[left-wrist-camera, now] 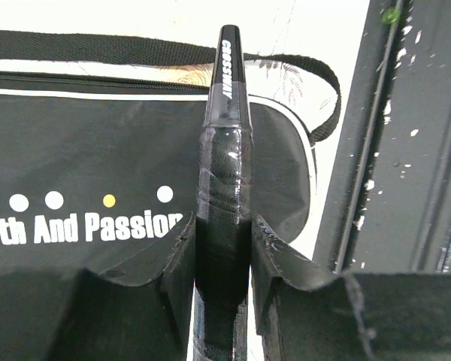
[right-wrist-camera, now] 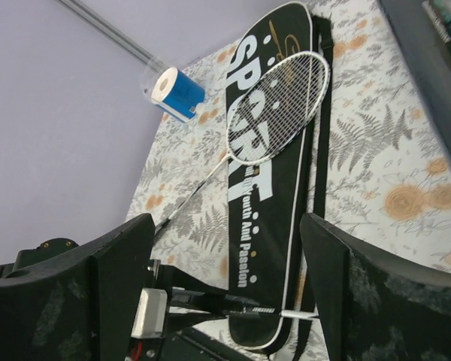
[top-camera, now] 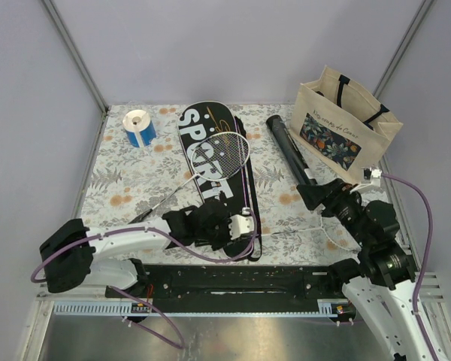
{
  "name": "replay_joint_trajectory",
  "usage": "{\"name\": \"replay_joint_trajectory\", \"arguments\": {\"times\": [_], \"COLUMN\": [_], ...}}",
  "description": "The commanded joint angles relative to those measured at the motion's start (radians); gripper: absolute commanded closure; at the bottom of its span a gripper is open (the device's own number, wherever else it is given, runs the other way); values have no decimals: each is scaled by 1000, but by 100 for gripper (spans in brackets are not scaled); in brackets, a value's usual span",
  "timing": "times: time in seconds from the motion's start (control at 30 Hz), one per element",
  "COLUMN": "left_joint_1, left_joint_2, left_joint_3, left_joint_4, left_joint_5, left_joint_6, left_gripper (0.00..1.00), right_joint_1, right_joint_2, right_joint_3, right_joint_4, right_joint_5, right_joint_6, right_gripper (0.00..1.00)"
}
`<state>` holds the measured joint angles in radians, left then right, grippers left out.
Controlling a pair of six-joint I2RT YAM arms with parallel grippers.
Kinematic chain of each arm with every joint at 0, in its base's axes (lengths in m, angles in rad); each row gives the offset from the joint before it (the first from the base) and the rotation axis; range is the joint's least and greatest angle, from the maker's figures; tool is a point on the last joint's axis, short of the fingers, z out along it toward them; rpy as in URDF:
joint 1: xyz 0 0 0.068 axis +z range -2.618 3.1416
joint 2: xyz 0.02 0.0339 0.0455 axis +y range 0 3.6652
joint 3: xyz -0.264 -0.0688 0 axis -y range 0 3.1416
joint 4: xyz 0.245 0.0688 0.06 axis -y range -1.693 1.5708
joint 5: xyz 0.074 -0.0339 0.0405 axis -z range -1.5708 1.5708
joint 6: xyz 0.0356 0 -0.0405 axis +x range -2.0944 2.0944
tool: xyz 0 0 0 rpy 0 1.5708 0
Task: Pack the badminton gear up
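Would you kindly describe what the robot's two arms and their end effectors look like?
The left arm and right arm share white tubular links joined by bulky black joint housings. A purple cable trails along each. The left end effector and right end effector each have two blocky matte-black fingers with scuffed edges. I see no lettering on them.

Two arms, same build: left arm (top-camera: 128,239), right arm (top-camera: 391,316). Smooth white shells on long links, chunky black housings at joints. Purple cable (top-camera: 428,216) runs outside each arm in loose loops; right one ends at small white plug (top-camera: 372,174) near wrist. Jaws black, blocky, matte pads with rough, scuffed edges. Both bases on black rail (top-camera: 233,280), paint chipped, white flecks.
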<state>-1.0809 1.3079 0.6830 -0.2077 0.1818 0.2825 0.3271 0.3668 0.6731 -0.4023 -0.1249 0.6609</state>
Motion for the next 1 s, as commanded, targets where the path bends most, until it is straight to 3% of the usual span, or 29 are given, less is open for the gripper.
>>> {"name": "replay_joint_trajectory", "arguments": {"times": [0.0,0.17,0.57,0.63,0.8,0.97], "left_joint_1": [-4,-4,-4,-4,-7,-13], "left_joint_2": [-127,-185,-202,-210,-234,-242], "left_joint_3": [-14,-10,7,3,-11,-20], "left_joint_4": [94,106,131,152,203,203], "left_joint_5": [42,-5,5,40,110,140], "left_joint_6": [-98,-199,-322,-330,-367,-396], "left_gripper": [100,100,100,100,100,100], "right_joint_1": [4,4,4,4,6,6], "right_joint_2": [-54,-138,-235,-239,-233,-242], "right_joint_3": [-65,-222,-431,-495,-671,-702], "right_joint_4": [-12,-15,-222,-173,170,286], "right_joint_5": [-62,-159,-92,-76,-94,-94], "right_joint_6": [201,435,635,692,756,746], "right_gripper": [13,18,21,21,27,49]}}
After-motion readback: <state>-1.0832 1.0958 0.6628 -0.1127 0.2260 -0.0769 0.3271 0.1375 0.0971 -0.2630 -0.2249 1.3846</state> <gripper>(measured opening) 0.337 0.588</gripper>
